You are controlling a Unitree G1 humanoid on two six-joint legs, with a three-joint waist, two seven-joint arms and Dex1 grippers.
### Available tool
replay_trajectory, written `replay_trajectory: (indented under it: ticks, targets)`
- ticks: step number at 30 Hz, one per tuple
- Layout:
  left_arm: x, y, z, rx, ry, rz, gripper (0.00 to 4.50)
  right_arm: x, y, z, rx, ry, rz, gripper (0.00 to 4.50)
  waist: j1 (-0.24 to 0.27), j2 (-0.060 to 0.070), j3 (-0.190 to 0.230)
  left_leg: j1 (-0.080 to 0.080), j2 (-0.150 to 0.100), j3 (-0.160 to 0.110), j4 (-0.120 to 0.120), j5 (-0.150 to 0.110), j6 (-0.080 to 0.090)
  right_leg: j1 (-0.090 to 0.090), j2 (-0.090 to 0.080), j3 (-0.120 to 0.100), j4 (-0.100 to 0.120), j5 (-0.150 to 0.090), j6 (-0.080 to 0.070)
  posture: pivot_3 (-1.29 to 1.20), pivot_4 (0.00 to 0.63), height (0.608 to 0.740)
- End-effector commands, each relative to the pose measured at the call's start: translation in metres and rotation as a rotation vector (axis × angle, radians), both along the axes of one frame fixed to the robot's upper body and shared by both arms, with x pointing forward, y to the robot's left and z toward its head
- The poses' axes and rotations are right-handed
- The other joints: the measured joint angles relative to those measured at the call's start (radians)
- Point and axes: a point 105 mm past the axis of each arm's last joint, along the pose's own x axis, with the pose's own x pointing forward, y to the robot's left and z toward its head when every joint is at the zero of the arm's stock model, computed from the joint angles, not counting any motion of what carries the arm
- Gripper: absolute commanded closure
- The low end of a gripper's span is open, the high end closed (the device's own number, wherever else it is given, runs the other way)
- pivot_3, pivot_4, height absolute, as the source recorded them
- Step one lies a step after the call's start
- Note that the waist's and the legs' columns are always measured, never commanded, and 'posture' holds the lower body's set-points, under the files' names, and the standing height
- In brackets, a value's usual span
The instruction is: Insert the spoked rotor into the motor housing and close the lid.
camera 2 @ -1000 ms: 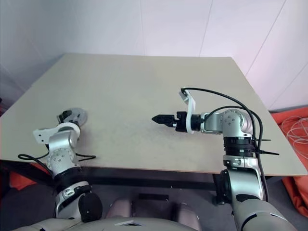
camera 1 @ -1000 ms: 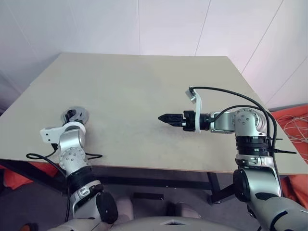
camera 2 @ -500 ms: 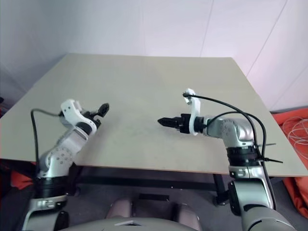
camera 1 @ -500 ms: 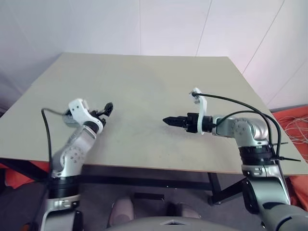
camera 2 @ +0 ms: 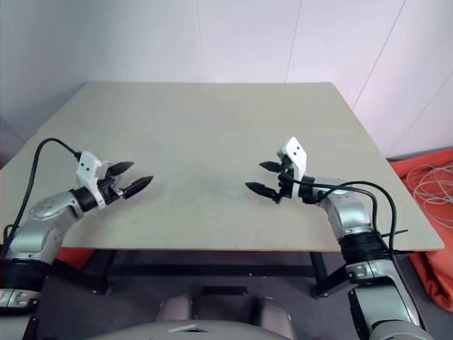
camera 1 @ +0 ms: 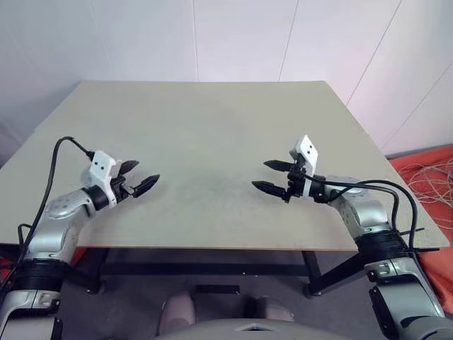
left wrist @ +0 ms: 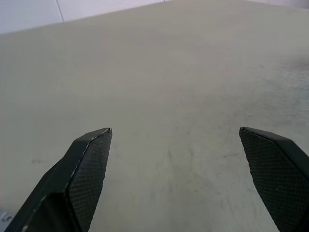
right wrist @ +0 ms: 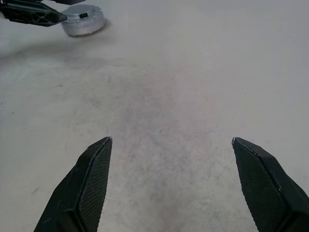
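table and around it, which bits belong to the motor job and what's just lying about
Job: motor housing, round silver body on the table; left gripper, right gripper, both open.
Lying about: orange cloth, coiled white cable, right of the table.

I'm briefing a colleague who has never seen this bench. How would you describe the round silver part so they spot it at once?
Start at the beige table and go to the left gripper near its front edge. The motor housing sits on the tabletop close by that gripper, as the right wrist view shows. It is a low, round, silver puck, unlike the black pointed jaws beside it.
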Motion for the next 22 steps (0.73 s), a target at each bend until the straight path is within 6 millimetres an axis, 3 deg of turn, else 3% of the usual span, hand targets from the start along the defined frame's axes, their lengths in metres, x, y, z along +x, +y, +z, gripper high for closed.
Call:
replay_trajectory:
  ticks: [1,11,22]
  targets:
    - [0.002,0.001,0.015,-0.014,-0.1,-0.015,0.01,0.004,0.004,0.012,0.001,-0.059,0.025,0.0,-0.002,0.0,0.0,0.001,0.0,0.0,0.0,0.0,0.0,0.0,0.0,0.0,0.001,0.0,0.0,0.0,0.0,0.74]
    - [0.005,0.006,0.004,-0.007,-0.11,0.05,0.01,0.018,0.01,0.008,0.013,-0.061,-0.046,0.0,-0.004,0.0,0.0,0.007,0.001,0.001,0.0,0.001,-0.001,0.002,0.0,0.001,0.007,-0.002,-0.004,0.0,0.0,0.74]
    - [0.012,0.004,0.01,-0.011,-0.164,0.077,0.01,0.03,0.011,-0.001,0.022,-0.081,-0.167,0.0,-0.005,0.0,0.0,0.007,0.001,0.001,0.0,0.001,-0.001,0.001,0.0,0.001,0.01,-0.003,-0.005,0.0,0.0,0.74]
